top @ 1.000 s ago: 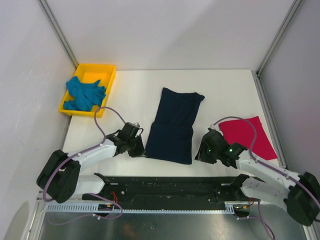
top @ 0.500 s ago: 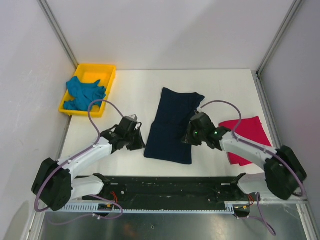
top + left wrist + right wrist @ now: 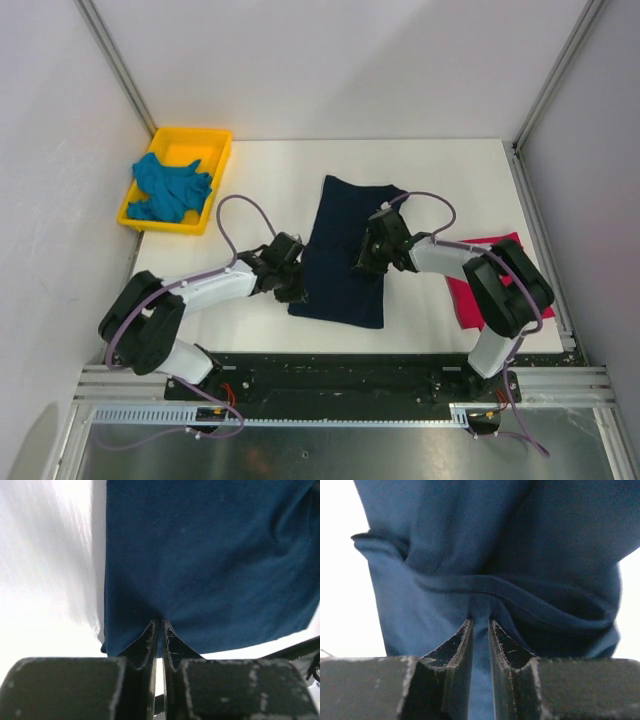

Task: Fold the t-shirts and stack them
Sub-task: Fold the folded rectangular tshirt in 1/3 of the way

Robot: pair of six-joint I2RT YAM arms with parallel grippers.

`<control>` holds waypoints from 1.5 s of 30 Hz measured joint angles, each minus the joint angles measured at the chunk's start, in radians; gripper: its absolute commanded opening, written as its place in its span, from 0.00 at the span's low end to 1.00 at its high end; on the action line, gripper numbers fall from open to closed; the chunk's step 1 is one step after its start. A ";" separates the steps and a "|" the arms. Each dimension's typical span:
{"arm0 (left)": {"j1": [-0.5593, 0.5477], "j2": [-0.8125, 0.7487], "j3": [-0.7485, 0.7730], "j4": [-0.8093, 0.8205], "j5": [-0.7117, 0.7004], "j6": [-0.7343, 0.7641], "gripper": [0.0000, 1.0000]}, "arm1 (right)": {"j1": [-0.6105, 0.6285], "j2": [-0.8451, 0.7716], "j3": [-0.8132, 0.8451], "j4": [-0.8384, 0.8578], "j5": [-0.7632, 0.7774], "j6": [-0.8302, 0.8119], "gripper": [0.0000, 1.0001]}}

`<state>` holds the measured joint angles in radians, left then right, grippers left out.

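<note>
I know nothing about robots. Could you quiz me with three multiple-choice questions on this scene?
1. Where is the teal t-shirt? A in the yellow tray; B mid-table; C under an arm.
2. How many t-shirts lie outside the tray? A one; B two; C three.
3. The left gripper and right gripper are: A wide open; B closed over the navy t-shirt; C holding the tray.
Answers: A, it fills the tray; B, only the navy one and the pink t-shirt; B, both wrist views show navy cloth under the closed fingers.
</note>
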<state>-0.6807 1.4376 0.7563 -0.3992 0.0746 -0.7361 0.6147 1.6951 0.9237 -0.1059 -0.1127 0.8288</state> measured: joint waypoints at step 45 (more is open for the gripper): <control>0.092 0.038 0.043 0.043 0.052 0.029 0.19 | 0.039 -0.460 -0.376 -0.168 0.079 0.139 0.37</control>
<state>-0.5888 1.4754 0.7994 -0.3565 0.1268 -0.7067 0.6533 1.2354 0.5480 -0.2741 -0.0338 0.9680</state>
